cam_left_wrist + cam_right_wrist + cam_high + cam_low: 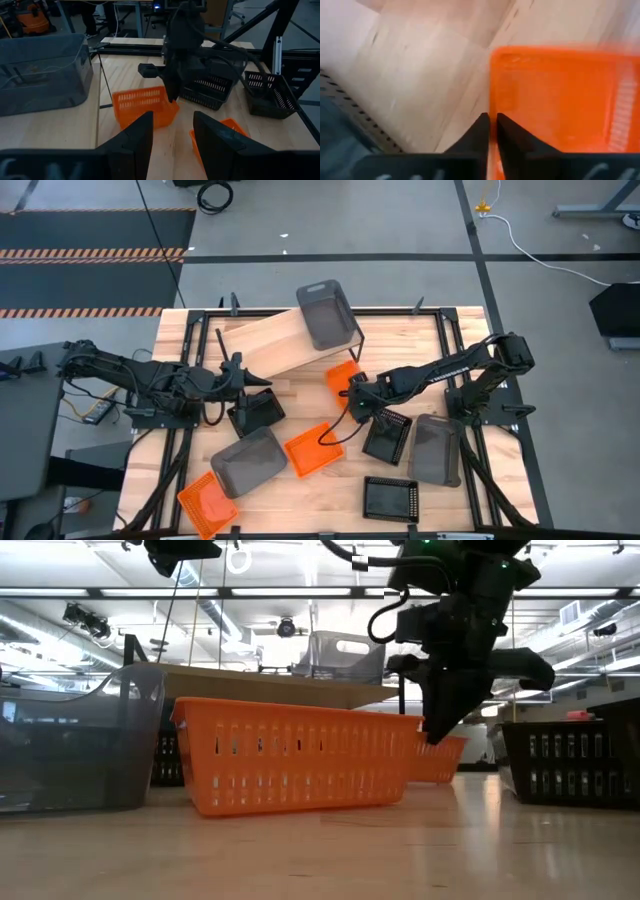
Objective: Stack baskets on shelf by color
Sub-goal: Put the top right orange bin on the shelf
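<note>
My right gripper (491,127) stands at the near-left corner of an orange basket (343,378) at mid-table, shut on its wall; the low view shows it (433,735) coming down on that basket (445,758). My left gripper (172,135) is open, hovering by a black basket (258,413) and touching nothing. The shelf (275,345) lies slanted at the far side, with a dark-grey bin (328,313) on its right end. Two more orange baskets (313,448) (207,500), three black baskets (387,435) (390,498) and two grey bins (248,460) (436,448) sit on the table. My right gripper pinches the orange basket's side wall (492,107) near a corner, one finger (479,135) outside and the other (509,137) inside. The fingers come from above, pointing down. Whether the basket's bottom is off the table, I cannot tell.
The table's near half is crowded with baskets and bins. Bare wood shows between the shelf and the held basket and along the near edge (300,515). Black frame rails (300,310) run along the far edge.
</note>
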Controlling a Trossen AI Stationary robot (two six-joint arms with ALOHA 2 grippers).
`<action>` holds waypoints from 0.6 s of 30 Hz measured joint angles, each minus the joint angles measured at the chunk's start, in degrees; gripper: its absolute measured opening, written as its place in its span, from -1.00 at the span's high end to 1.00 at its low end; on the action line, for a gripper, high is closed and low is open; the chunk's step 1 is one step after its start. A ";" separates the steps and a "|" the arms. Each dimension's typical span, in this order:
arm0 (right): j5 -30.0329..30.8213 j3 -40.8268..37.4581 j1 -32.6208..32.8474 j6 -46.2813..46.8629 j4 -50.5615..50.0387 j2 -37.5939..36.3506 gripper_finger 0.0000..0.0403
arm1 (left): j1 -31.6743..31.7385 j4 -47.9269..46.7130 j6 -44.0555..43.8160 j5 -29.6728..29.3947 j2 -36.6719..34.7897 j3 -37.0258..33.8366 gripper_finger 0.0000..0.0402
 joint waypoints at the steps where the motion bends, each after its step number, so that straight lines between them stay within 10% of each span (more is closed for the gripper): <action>1: 0.06 0.00 0.49 -0.20 0.17 0.00 0.92 | 0.02 -0.02 0.00 -0.02 0.00 0.00 0.26; 18: 0.31 17.30 12.94 -0.64 -0.26 -0.02 0.90 | 0.01 -0.01 0.00 -0.02 0.00 0.00 0.26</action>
